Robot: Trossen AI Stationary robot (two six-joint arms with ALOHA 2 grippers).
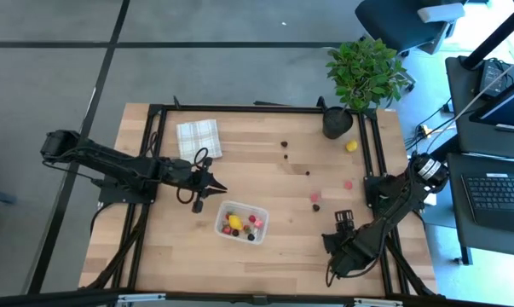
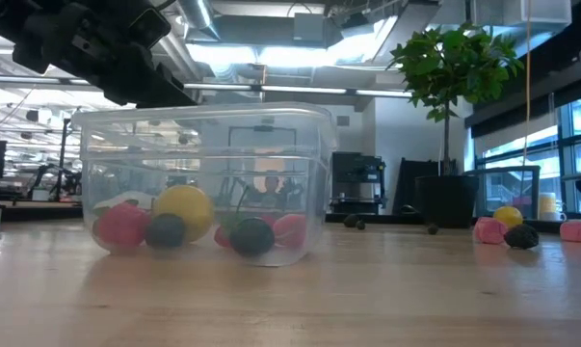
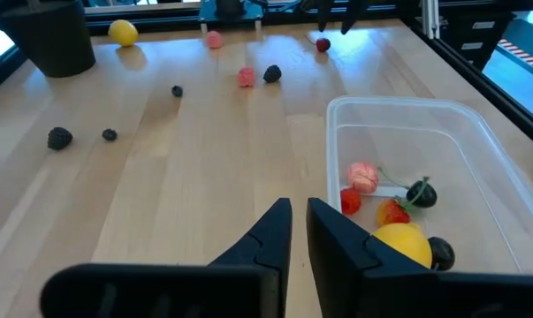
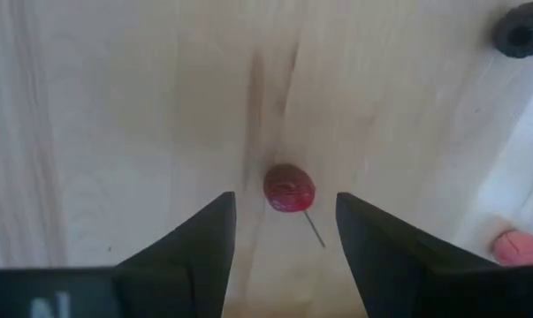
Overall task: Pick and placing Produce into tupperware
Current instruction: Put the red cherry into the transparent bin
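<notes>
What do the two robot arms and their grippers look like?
Both arms are black, built of jointed segments, with black cables looping along them. The left gripper and the right gripper each have two dark, wedge-shaped fingers. Some white markings are visible.

A: Where is the tub [image 1: 242,221] sitting?

B: On the worktop [image 1: 265,183], near the front middle, holding a yellow piece and several red and dark ones.

A: And the arms?

B: The left end effector [image 1: 216,188] is hovering just beside the tub's back-left corner; the right end effector [image 1: 343,217] is hanging over the front right.

A: Anything lying loose?

B: Berries [image 1: 314,198] are lying scattered between tub and plant [image 1: 365,72]; a lemon [image 1: 351,146] is sitting beside the pot, a cloth [image 1: 199,138] at the back left.
</notes>
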